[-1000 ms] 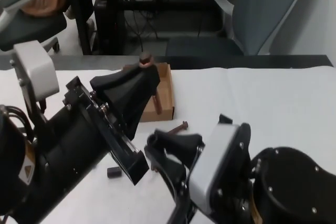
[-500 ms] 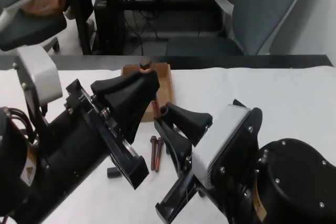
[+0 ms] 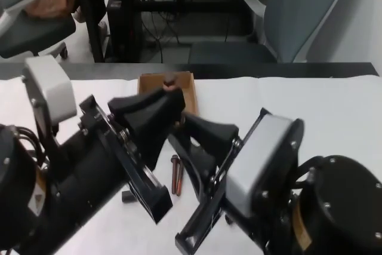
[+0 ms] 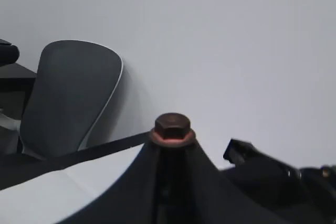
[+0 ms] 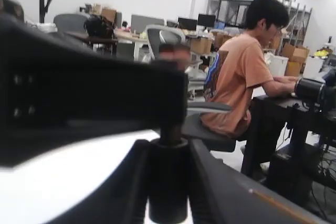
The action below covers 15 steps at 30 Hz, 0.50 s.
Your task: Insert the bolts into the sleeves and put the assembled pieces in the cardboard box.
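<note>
My left gripper (image 3: 169,95) is shut on a rusty bolt (image 3: 170,81), held head up in front of the cardboard box (image 3: 186,89). The bolt's hex head (image 4: 172,128) pokes out above the closed fingers (image 4: 197,174). My right gripper (image 3: 182,126) sits just under and beside the left one, shut on a black sleeve (image 5: 168,184). In the right wrist view the bolt's shank (image 5: 171,131) meets the sleeve's top end. Two more bolts (image 3: 176,174) lie on the white cloth between the arms, and a loose black sleeve (image 3: 127,196) lies near the left arm.
The white cloth (image 3: 322,117) covers the bench to the right of the arms. Office chairs (image 3: 298,10) and dark equipment stand past the bench's far edge. A person sits at a desk far off in the right wrist view.
My right gripper has risen from low on the cloth and closed in under the left gripper. The left gripper has shifted slightly right and down with its bolt.
</note>
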Each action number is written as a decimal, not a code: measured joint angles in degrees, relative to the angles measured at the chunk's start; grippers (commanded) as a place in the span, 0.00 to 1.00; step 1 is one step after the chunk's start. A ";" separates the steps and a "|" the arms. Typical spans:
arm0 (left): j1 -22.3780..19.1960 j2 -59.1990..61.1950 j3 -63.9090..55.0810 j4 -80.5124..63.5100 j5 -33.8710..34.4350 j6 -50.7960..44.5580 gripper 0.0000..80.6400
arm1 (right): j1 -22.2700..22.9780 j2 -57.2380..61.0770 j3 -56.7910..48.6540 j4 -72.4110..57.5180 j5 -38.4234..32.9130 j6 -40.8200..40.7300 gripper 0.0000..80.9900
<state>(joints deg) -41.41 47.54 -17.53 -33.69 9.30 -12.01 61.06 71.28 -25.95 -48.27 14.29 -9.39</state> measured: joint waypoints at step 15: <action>2.40 -0.13 -1.76 15.23 -6.13 7.38 0.87 | -3.07 0.41 -0.03 -0.37 5.89 0.28 0.01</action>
<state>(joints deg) -39.00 47.42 -19.29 -18.46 3.17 -4.63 58.00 71.68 -25.98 -48.65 20.18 -9.11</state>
